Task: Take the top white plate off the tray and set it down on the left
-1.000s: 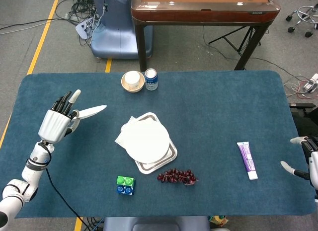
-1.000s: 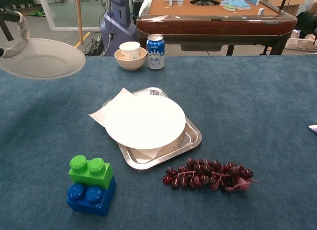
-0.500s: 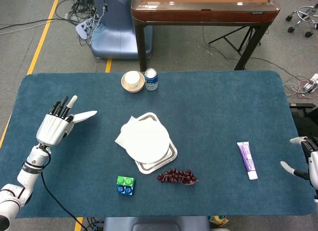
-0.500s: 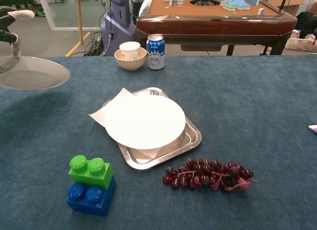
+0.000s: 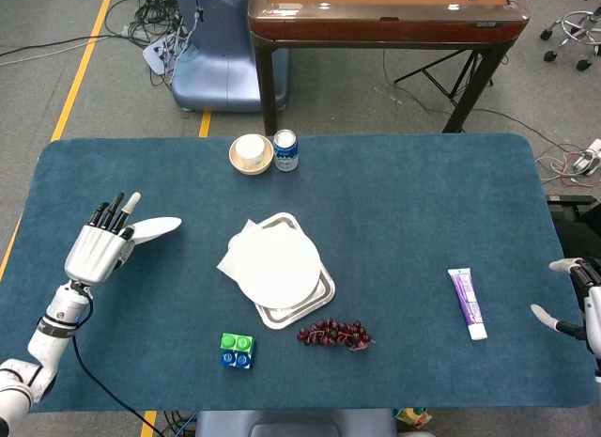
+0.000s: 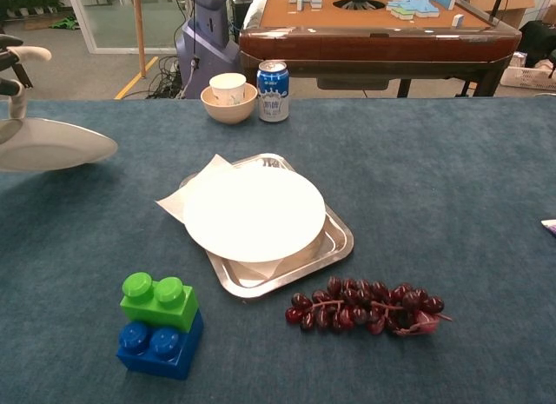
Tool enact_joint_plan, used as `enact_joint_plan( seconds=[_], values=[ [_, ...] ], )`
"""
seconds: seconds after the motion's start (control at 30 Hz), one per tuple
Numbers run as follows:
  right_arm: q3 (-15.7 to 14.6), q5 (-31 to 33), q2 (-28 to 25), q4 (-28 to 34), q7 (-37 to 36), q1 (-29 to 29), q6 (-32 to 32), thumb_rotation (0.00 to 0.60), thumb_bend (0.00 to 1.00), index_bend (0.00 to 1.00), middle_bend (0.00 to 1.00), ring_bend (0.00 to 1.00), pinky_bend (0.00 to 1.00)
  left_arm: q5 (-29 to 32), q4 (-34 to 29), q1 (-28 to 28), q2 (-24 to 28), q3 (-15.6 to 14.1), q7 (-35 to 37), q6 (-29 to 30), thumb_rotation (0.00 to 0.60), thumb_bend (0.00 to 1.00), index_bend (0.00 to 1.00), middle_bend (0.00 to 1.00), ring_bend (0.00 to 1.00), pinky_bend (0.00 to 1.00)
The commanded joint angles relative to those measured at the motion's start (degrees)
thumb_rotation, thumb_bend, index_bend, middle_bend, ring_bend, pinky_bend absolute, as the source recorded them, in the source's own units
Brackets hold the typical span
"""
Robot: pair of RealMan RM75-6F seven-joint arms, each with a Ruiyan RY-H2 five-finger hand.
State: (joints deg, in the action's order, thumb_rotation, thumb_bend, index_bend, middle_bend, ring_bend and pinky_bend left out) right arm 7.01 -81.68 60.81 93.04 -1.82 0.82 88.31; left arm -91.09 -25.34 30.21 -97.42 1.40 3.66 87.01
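Observation:
My left hand (image 5: 97,249) holds a white plate (image 5: 153,228) (image 6: 52,149) by its rim, low over the left side of the blue table. The plate tilts steeply, and I cannot tell whether its underside touches the cloth. A second white plate (image 5: 275,263) (image 6: 254,211) lies on the metal tray (image 5: 324,291) (image 6: 337,239) in the middle, over a sheet of white paper (image 5: 235,251). My right hand (image 5: 575,301) rests at the table's right edge with fingers apart, holding nothing.
A bowl (image 5: 251,154) with a cup in it and a blue can (image 5: 285,149) stand at the back. Green and blue blocks (image 5: 237,351) and a bunch of grapes (image 5: 335,335) lie in front of the tray. A purple tube (image 5: 467,303) lies at the right.
My left hand has carried the plate down and further left, from well above the table to just over its surface. The right hand has not moved.

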Motion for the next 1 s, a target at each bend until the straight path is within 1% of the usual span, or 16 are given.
enact_joint_plan(
  seconds=[0.03, 0.2, 0.33, 0.6, 1.0],
  values=[
    [0.02, 0.02, 0.01, -0.02, 0.0, -0.01, 0.03, 0.6, 0.0, 0.36, 0.34, 0.21, 0.23, -0.2, -1.62, -0.74, 0.75, -0.43, -1.34, 0.17, 0.6, 0.37, 0.56, 0.11, 0.0, 0.21],
    [0.08, 0.18, 0.0, -0.01, -0.03, 0.0, 0.0, 0.6, 0.0, 0.36, 0.34, 0.21, 0.23, -0.34, -6.21, -2.22, 2.63, -1.02, -3.91, 0.39, 0.6, 0.35, 0.43, 0.11, 0.0, 0.21],
    [0.06, 0.19, 0.06, 0.0, 0.16, 0.05, -0.08, 0.6, 0.0, 0.36, 0.34, 0.21, 0.23, -0.66, -10.34, -3.11, 4.07, -1.49, -6.13, 0.53, 0.6, 0.32, 0.38, 0.11, 0.0, 0.21],
    [0.03, 0.2, 0.08, 0.14, 0.37, 0.05, -0.09, 0.6, 0.0, 0.36, 0.34, 0.21, 0.23, -1.37, -17.38, -4.48, 6.43, -2.2, -11.11, 0.48, 0.6, 0.29, 0.35, 0.11, 0.0, 0.21],
    [0.07, 0.32, 0.14, 0.09, 0.46, 0.17, -0.28, 0.6, 0.0, 0.36, 0.34, 0.21, 0.23, -1.63, -26.66, -6.69, 9.99, -2.43, -15.49, 0.52, 0.6, 0.27, 0.35, 0.11, 0.0, 0.21]
  ],
)
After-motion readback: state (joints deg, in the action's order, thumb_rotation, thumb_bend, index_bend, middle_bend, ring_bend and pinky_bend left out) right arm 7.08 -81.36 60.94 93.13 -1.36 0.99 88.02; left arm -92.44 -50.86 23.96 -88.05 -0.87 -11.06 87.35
